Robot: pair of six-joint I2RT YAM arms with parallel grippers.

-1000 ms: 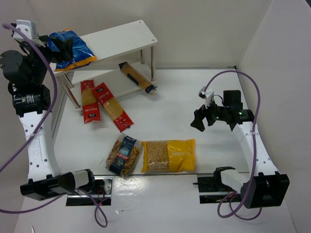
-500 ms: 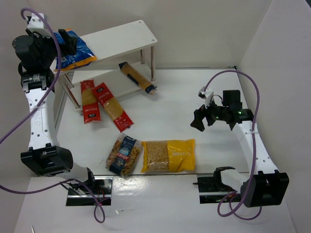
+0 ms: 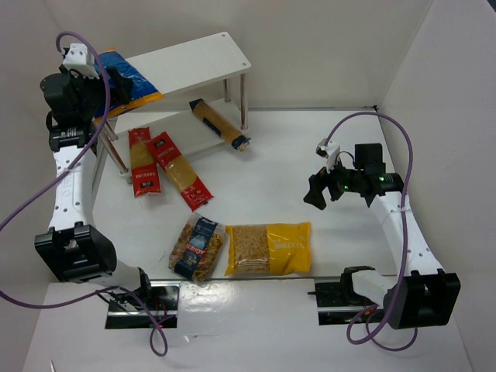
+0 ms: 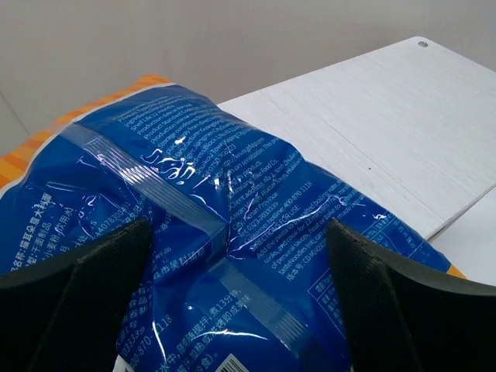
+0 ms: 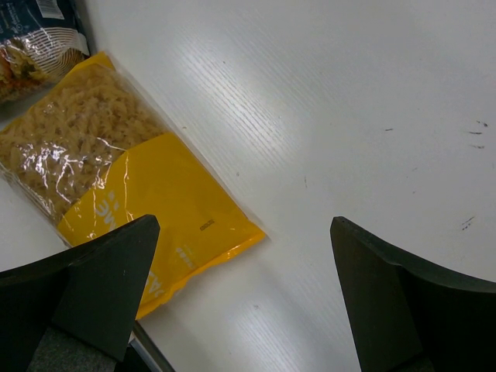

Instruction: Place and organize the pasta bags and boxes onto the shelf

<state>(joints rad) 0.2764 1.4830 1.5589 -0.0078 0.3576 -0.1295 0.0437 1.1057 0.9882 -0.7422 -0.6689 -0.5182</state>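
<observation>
The blue-orange bag (image 3: 133, 80) lies on the left end of the white shelf's top board (image 3: 194, 56). My left gripper (image 3: 107, 71) is open around its left end. In the left wrist view the bag (image 4: 209, 194) fills the gap between the wide fingers (image 4: 85, 279) of the gripper (image 4: 240, 294). The slim brown-orange pack (image 3: 219, 124) lies on the lower tier, jutting out. Two red packs (image 3: 141, 161) (image 3: 180, 170) lie partly on the lower tier, jutting out too. The fusilli bag (image 3: 198, 246) and yellow bag (image 3: 269, 248) lie near the front. My right gripper (image 3: 321, 191) hangs open above bare table beside the yellow bag (image 5: 116, 178).
White walls close in the table on the left, back and right. The shelf's thin posts (image 3: 242, 101) stand at both its ends. Both arm bases and a purple cable (image 3: 364, 120) sit along the near edge. The fusilli bag (image 5: 35, 39) shows at the right wrist view's top left.
My left arm has swung right and down toward the shelf, and the blue-orange bag now lies further onto the top board. The right arm has not moved.
</observation>
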